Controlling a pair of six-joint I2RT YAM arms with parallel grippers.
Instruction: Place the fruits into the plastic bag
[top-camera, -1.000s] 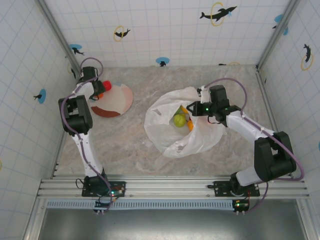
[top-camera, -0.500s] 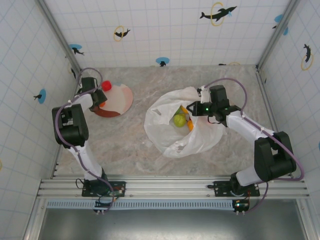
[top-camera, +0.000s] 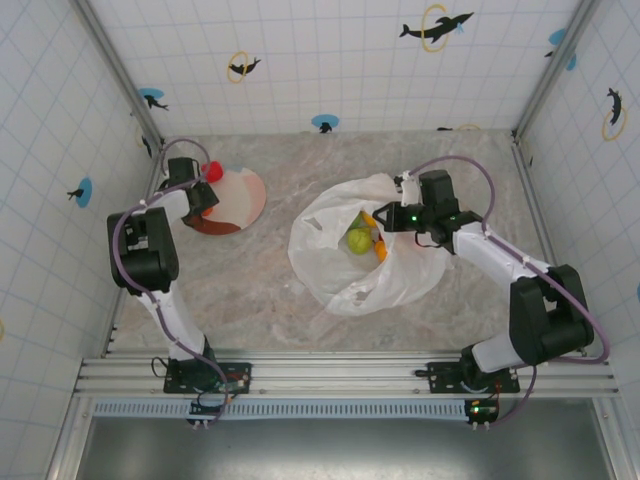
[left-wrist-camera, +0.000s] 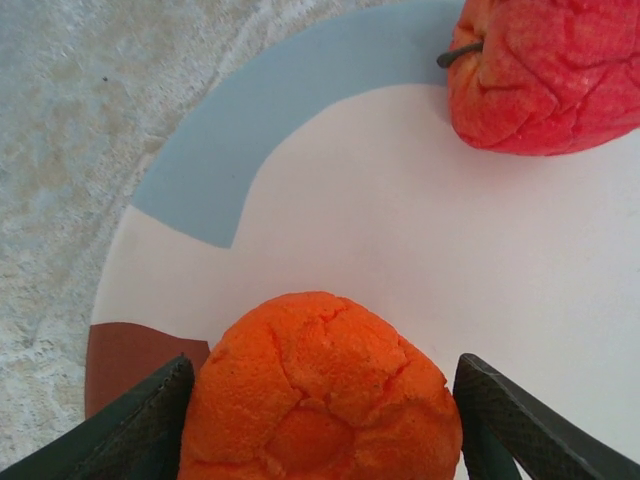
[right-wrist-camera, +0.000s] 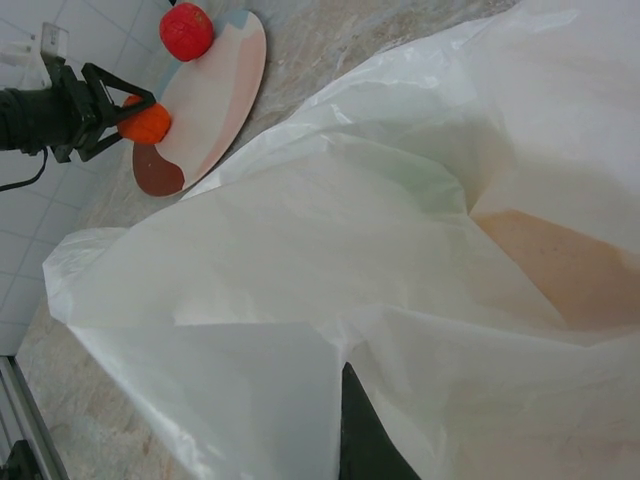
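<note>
An orange fruit (left-wrist-camera: 320, 390) lies on the left side of the round plate (left-wrist-camera: 400, 220). My left gripper (left-wrist-camera: 325, 372) is open and straddles it; the left finger (left-wrist-camera: 140, 430) is close against the fruit and a small gap shows at the right finger. A red fruit (left-wrist-camera: 545, 70) sits further back on the plate (top-camera: 240, 195), beside my left gripper (top-camera: 202, 196). The plastic bag (top-camera: 350, 280) lies mid-table with its mouth open, holding a green fruit (top-camera: 358, 241) and orange ones (top-camera: 380, 248). My right gripper (top-camera: 392, 217) is shut on the bag's rim (right-wrist-camera: 350, 250).
The plate sits close to the left wall and its metal corner post (top-camera: 130, 90). Bare marble table (top-camera: 250, 290) lies between plate and bag. In the right wrist view the left gripper (right-wrist-camera: 135, 118) and orange fruit (right-wrist-camera: 146, 122) show beyond the bag.
My left wrist has shifted a little nearer along the plate's left edge, settling around the orange fruit, with its jaws slightly wider. The right arm and the bag have not moved.
</note>
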